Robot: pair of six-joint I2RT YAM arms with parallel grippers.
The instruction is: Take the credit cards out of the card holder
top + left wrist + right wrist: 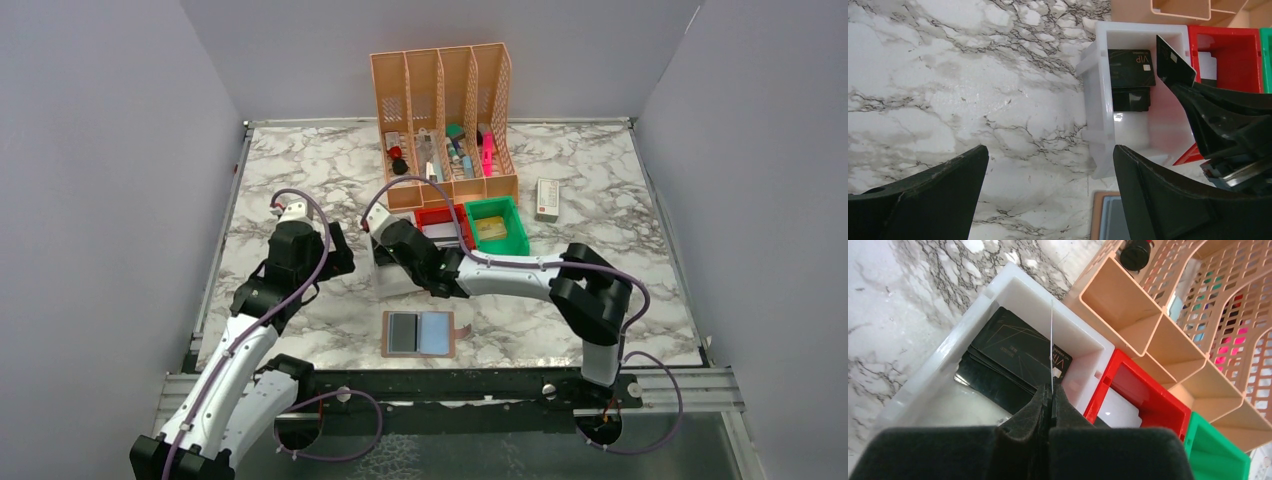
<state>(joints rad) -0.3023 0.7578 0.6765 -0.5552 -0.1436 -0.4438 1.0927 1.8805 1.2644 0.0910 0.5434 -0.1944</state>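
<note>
The tan-brown card holder [457,336] lies flat near the table's front edge, with a dark card [403,333] and a bluish one [437,333] showing in it; its corner [1096,210] shows in the left wrist view. My right gripper [1051,390] is shut on a dark credit card [1173,62], seen edge-on [1051,340], above a white bin [1013,287]. Dark cards [1013,350] lie stacked in that bin. My left gripper [1048,165] stands open over bare marble, left of the bin, with nothing between its fingers.
A red bin [437,214] and a green bin [513,240] sit right of the white one. Behind them stands a peach mesh organiser [440,110] with pens and small items. A small white box [547,199] lies at the right.
</note>
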